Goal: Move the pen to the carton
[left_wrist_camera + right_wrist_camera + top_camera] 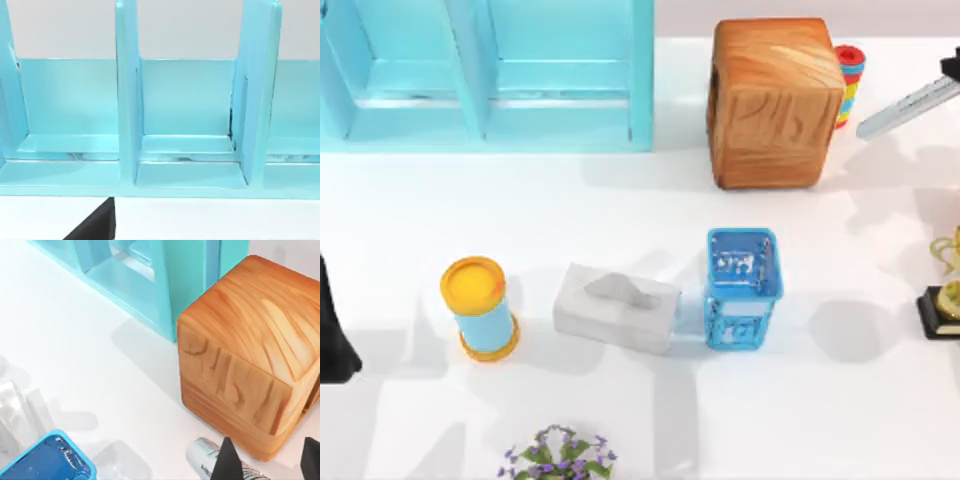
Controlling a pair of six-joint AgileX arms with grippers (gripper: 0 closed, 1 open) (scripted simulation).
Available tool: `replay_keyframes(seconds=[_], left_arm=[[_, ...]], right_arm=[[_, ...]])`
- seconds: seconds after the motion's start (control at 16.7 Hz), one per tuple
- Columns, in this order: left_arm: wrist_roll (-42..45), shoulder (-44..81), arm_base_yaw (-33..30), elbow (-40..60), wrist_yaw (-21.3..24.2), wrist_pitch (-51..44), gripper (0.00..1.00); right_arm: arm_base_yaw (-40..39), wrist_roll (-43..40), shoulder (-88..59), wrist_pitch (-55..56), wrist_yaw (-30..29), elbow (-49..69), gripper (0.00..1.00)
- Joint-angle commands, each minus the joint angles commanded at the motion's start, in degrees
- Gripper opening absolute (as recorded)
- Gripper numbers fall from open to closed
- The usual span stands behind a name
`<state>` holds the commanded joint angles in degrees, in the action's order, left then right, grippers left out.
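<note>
Overhead cam; wrist cams near shelf [190, 125].

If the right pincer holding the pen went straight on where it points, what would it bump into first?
Probably the wooden block: it sits just ahead of the right pincer and the pen, though depth is unclear.

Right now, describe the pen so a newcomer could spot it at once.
Find the big wooden cube at the back right, with a stack of coloured rings beside its right side. Right of those, the pen slants between the right gripper's fingers; my left arm is parked at the left edge. The pen is the one slim, silvery-grey stick among boxy, squat things.
</note>
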<state>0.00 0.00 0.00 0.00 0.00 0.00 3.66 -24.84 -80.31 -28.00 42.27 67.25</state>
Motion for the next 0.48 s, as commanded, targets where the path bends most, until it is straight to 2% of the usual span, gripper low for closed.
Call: replay_keyframes(seconds=[0.24, 0.48], left_arm=[[0.0, 0.0, 0.0, 0.0, 0.0, 0.0, 1.00], [0.0, 0.0, 0.0, 0.0, 0.0, 0.0, 1.00]], right_arm=[[6.7, -4.0, -0.2, -7.4, -5.2, 8.0, 0.00], [13.9, -8.5, -0.6, -20.0, -13.7, 14.4, 0.00]])
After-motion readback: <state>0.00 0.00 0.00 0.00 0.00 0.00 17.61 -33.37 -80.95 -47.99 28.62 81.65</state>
